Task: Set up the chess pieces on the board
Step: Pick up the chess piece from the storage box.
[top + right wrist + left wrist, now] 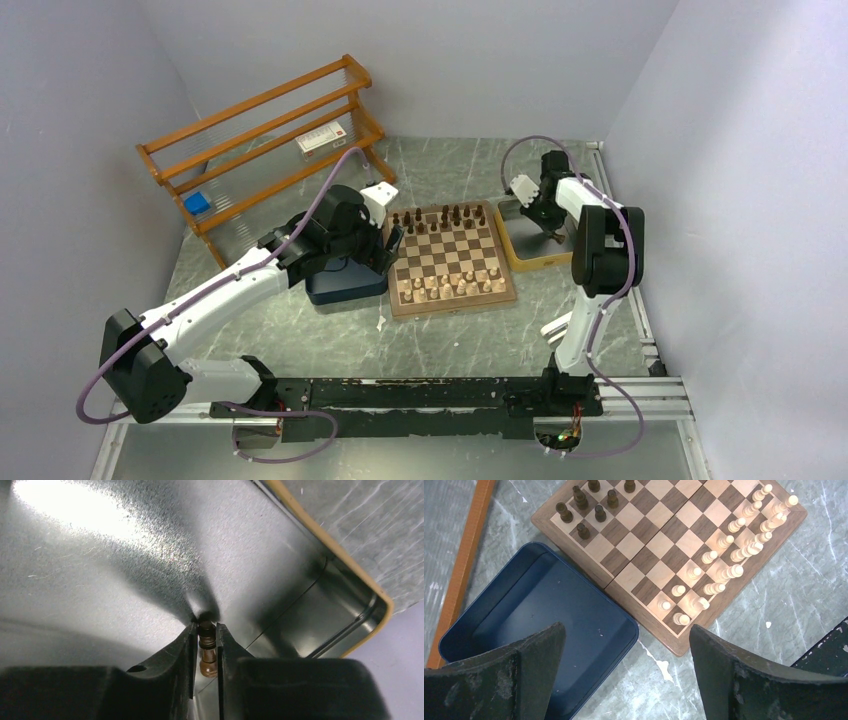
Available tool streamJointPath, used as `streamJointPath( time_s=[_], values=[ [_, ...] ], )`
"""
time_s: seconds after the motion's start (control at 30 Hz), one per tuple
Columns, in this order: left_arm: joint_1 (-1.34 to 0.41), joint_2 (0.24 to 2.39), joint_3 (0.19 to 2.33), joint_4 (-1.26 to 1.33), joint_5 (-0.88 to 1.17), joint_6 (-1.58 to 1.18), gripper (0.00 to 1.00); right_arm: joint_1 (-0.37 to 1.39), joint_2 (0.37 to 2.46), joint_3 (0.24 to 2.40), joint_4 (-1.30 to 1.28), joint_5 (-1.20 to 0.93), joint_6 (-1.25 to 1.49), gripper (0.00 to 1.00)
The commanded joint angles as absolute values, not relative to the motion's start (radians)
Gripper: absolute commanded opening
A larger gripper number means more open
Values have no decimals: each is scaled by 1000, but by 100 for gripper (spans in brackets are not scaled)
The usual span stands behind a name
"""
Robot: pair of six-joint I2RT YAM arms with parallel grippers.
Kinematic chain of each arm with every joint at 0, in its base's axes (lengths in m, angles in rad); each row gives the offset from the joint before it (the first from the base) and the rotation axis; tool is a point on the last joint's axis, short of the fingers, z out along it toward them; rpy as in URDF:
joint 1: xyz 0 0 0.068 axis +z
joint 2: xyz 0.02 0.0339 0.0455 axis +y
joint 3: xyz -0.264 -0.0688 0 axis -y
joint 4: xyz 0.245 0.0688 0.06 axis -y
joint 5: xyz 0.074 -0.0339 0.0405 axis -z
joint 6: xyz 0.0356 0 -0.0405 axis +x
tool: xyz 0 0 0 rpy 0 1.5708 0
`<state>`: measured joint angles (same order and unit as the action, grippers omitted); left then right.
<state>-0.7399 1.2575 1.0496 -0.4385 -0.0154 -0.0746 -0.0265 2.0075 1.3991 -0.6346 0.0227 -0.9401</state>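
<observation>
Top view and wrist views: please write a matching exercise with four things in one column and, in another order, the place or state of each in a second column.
Column 1
1. left pincer
2. right pincer
3. cream chessmen
4. blue tray

Column 2
A. on the near rows of the board
B. closed on a dark chess piece
C. wide open
D. on the table, at the board's left side

Pairs: 1-C, 2-B, 3-A, 4-D
</observation>
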Motion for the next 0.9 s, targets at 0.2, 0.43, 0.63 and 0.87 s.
streamJointPath(
  time_s=[0.2,0.43,0.63,0.87],
  values=[
    [-720,1240,1039,-427,-52,-79,98,-6,2004,1489,-674,4,-886,2],
    [-695,1242,1030,-427,-41,-89,98,-6,1909,1511,-649,-34,-765,0],
    [-693,1251,1029,-415,-9,-87,94,20,1797,1513,-543,-81,-505,0],
    [-692,1261,1068,-363,93,-191,92,22,1684,1469,-419,-378,-27,0]
  ],
)
